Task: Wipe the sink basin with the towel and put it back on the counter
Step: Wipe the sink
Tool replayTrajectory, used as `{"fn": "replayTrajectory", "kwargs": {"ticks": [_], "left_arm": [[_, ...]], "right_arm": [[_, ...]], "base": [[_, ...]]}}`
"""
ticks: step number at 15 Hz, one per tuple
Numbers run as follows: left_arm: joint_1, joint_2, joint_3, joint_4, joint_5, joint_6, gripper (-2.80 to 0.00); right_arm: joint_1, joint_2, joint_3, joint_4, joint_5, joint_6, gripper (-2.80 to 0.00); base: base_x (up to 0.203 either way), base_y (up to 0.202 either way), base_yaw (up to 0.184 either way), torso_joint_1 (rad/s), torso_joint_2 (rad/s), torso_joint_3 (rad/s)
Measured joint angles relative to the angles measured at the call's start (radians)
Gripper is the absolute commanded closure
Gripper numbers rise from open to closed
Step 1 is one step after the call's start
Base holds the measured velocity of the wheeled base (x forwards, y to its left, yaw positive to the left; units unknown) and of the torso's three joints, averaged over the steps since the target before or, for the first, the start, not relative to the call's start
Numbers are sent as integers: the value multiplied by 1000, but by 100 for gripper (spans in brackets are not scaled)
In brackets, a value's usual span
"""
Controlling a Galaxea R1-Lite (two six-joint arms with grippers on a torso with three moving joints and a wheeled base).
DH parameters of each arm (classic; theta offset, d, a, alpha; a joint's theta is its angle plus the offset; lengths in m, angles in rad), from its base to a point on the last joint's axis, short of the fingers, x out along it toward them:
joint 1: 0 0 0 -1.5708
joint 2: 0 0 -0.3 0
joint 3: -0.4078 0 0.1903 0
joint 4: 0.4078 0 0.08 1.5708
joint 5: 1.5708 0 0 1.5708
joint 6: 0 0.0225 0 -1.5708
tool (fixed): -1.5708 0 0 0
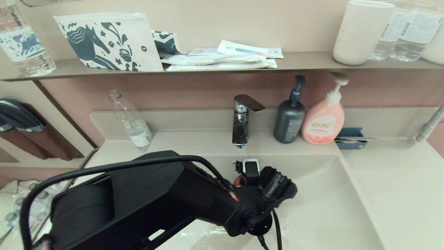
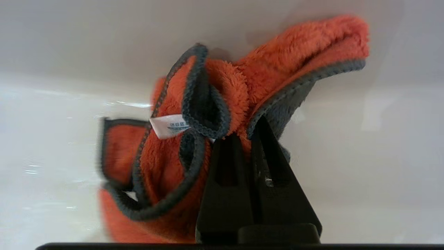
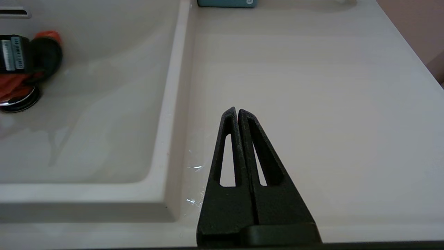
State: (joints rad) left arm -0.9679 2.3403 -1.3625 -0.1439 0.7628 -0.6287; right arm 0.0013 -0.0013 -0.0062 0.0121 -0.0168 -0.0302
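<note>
Left arm is reaching down into the large off-white glossy rectangular sink basin, in front of the chrome faucet. The left gripper is pinching the small orange-red terry towel with dark grey edging: both black fingers are lying nearly together with a fold of cloth caught between their tips. The towel is bunching in loose folds, a white care tag is showing on one fold, and the cloth is pressing against the glossy basin wall. In the head view only a sliver of orange is showing behind the wrist, well below the faucet spout.

In the right wrist view the towel is sitting partly over the round chrome drain stopper, with the left arm's black wrist above it. The small overflow slot is showing on the basin wall nearby.

The right gripper is hovering over the flat off-white counter, on the side of the basin away from the towel; its fingers are pressing together, holding nothing.

Beside the faucet, a dark grey pump bottle, a pink soap pump bottle and a teal tray are standing on the counter's back edge. On the faucet's other side a clear plastic bottle is leaning.
</note>
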Motion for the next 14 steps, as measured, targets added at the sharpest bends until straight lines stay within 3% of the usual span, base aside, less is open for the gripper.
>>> {"fn": "replayTrajectory", "kwargs": {"ticks": [3,5,7,12,14], "left_arm": [[-18,36,-74,97,10,-90,0],[-50,45,-124,226,0,-204,0],[-94,42,-146,363,-50,-299,0],[-178,7,-156,721,-222,-438,0],[-193,0,-139,808,-240,-468,0]], "right_arm": [[0,0,0,0,0,0,0],[0,0,0,0,0,0,0],[0,0,0,0,0,0,0],[0,0,0,0,0,0,0],[0,0,0,0,0,0,0]], "base": [[0,0,0,0,0,0],[0,0,0,0,0,0],[0,0,0,0,0,0],[0,0,0,0,0,0],[0,0,0,0,0,0]]}}
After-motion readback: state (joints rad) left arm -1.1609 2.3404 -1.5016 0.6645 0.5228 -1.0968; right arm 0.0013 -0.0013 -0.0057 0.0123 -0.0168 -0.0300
